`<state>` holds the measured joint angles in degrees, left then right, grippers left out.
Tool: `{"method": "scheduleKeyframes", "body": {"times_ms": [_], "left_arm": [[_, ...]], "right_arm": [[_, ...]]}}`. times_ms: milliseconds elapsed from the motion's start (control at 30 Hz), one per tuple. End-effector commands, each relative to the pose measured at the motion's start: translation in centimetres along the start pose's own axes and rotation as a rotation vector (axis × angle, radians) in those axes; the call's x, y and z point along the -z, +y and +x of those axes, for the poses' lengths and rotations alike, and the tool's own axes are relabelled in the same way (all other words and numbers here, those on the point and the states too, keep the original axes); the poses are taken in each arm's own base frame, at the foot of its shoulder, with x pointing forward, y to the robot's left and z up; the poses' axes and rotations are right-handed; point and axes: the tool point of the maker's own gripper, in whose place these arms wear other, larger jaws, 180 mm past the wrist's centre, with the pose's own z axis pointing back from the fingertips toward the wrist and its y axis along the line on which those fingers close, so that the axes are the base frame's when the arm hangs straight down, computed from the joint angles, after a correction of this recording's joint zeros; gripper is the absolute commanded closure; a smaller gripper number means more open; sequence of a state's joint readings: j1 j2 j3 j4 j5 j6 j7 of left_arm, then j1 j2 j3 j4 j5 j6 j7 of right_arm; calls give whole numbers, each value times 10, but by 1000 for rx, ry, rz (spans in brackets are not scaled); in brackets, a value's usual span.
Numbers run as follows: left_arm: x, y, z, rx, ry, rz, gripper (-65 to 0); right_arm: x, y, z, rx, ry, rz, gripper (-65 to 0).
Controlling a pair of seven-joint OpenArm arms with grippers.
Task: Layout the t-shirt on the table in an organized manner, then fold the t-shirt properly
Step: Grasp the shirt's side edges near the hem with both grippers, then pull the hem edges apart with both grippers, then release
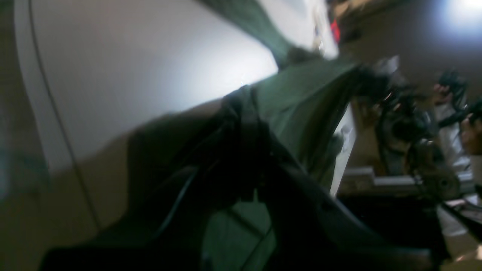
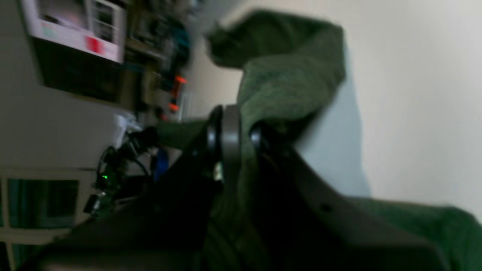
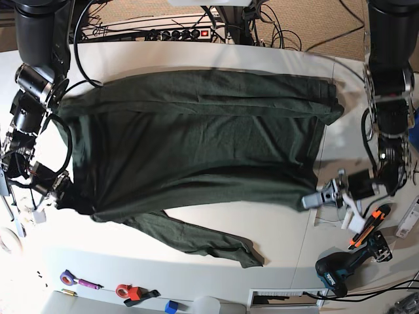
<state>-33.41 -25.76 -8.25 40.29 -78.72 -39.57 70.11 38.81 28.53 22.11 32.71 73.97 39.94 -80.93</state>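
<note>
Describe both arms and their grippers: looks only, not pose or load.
The left arm is black and cylindrical up top, with pale grey segments lower down and black cables looping beside it; the left gripper looks light grey from above. The right arm is black with silver-ringed joints and looping black cables; the right gripper is dark, its jaws tapering to narrow fingertips.

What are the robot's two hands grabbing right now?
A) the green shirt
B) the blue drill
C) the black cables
A, because the right hand and the left hand each pinch an edge of the green shirt, holding it spread out between them over the table.
</note>
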Motion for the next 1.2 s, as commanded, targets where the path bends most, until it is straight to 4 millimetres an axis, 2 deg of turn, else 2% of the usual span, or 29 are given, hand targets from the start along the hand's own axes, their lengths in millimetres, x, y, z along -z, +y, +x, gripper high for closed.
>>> {"method": "scheduleKeyframes", "body": {"times_ms": [0,100,300,400,467,633,800,900,1167], "left_arm": [[-11,-10,23,57,-51,-12,0],[-22,-8,13,93,-36,10,0],[-40,-7,7,134,-10,38,0],[-45,-9,-5,123,55,19,0],[-50,-6,-17,121,119,31,0],[-61,8,-38,83,149,64,0],[-66,20,-70,26,188,81,0],[-67,23,-78,11,198,84,0],[-65,19,-69,27,186,77,0]], "right_arm": [[-12,14,25,-50,-73,24,0],[-22,13,13,-136,-51,-18,0],[-40,19,-15,-364,44,-146,0],[-49,17,-29,-467,103,-232,0],[-57,8,-40,-512,156,-308,0],[-76,-27,-64,-528,273,-477,0],[-81,-39,-59,-556,239,-542,0],[-79,-37,-55,-558,215,-537,0],[-79,-37,-52,-565,204,-539,0]]}}
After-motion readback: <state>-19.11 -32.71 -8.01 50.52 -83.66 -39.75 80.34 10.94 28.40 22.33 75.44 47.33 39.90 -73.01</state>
